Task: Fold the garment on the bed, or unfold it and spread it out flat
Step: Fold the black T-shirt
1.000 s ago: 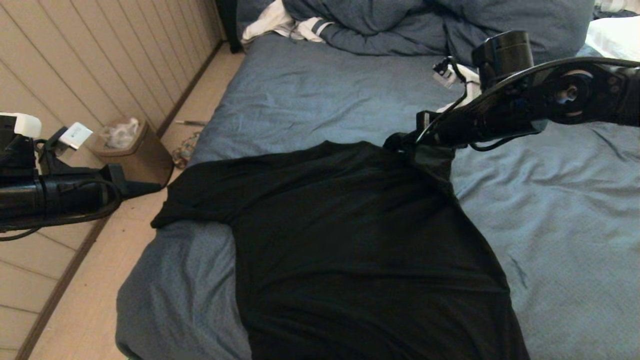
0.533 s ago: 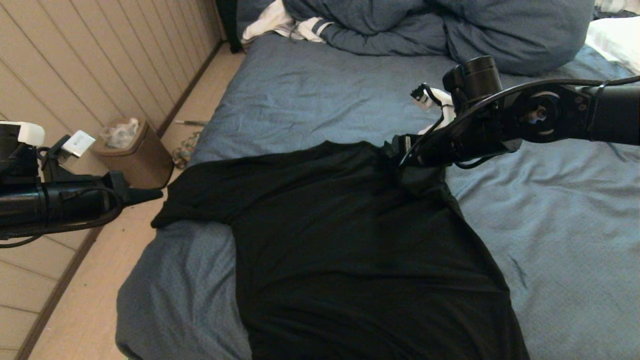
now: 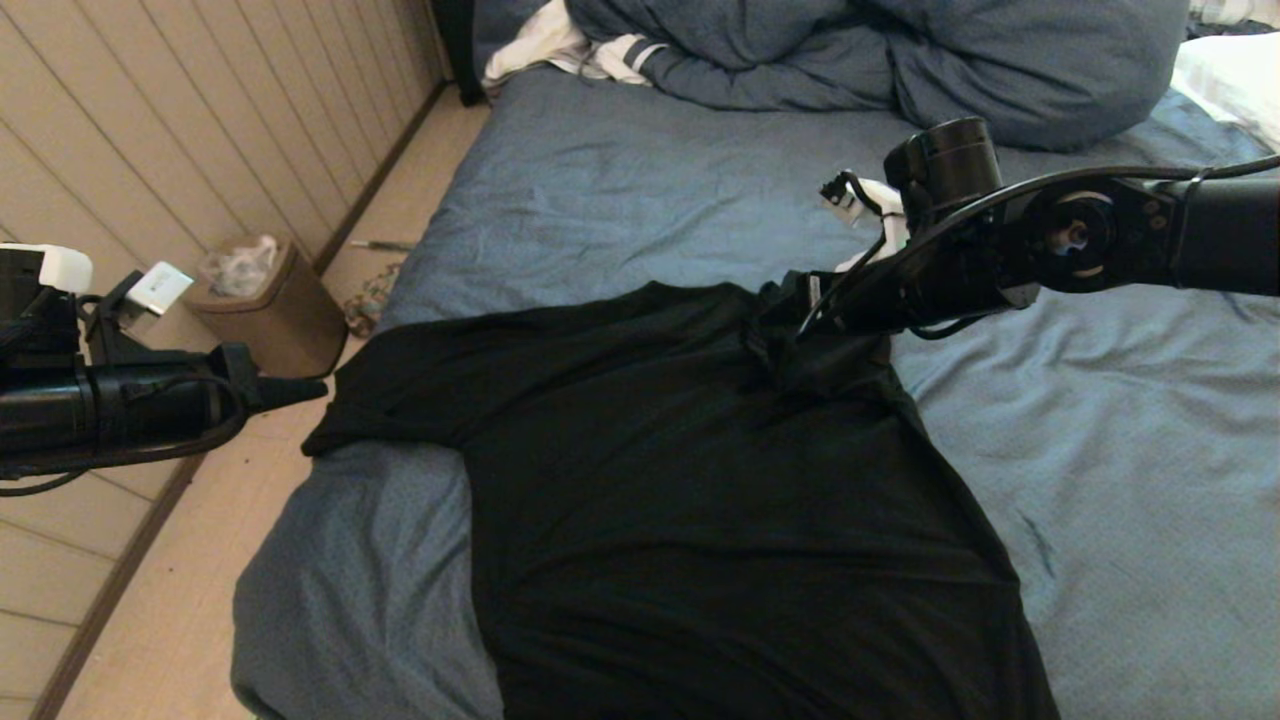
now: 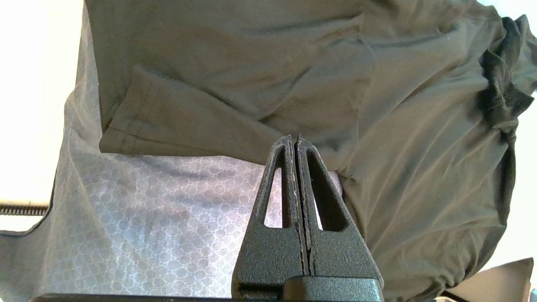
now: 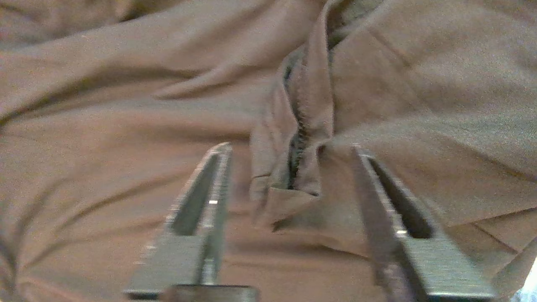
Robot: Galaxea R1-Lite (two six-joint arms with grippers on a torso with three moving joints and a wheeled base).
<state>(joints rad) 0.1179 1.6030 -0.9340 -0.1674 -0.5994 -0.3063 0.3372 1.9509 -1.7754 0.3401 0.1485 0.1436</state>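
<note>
Head view shows the whole layout: the plain black short-sleeved T-shirt [image 3: 720,500] lies back-up on the wide bed with the wrinkled slate-blue sheet [image 3: 620,190], its long axis running from the hem at the near edge up to the shoulders farther away, one sleeve reaching toward the bed's left edge. Left of the bed, over the pale floor, the left pincer [image 3: 300,390] hangs with its tips together and nothing between them; the left wrist view [image 4: 297,144] confirms this and shows that left sleeve's hem. Behind it stands a brown waste bin [image 3: 270,305]. Farther right, the right pincer [image 3: 775,335] sits at the shirt's bunched right shoulder, where the arm hides the cloth; only the right wrist view [image 5: 291,153] shows its fingers apart astride a puckered fold. A bulky blue-grey duvet [image 3: 900,60] and a white striped cloth [image 3: 570,45] lie at the bed's far end.
</note>
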